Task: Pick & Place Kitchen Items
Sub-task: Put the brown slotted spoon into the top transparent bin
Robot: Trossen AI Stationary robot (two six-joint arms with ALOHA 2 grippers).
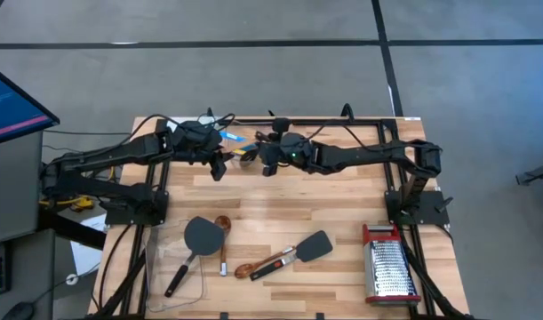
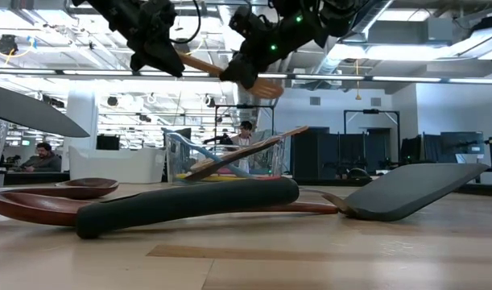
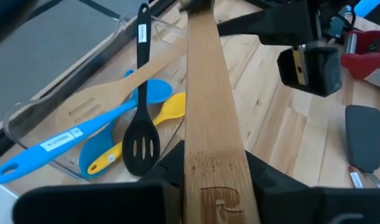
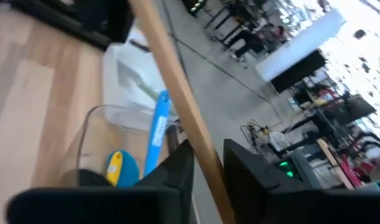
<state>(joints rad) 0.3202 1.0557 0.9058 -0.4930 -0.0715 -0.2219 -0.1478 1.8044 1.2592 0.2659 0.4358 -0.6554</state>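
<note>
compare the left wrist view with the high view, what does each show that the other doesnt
Only the left wrist view: a good look at a black slotted spoon, blue spoon and yellow spoon lying in a clear tub. Only the high view: both whole arms, plus the round dark spatula near the table's front. Both: the red-trimmed grater and a wooden utensil held between the grippers.

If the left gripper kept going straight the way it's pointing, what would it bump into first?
Probably the right gripper. The left gripper holds one end of a wooden spatula that runs straight ahead to the right gripper facing it. Depth is hard to judge, but nothing else seems to lie between them.
</note>
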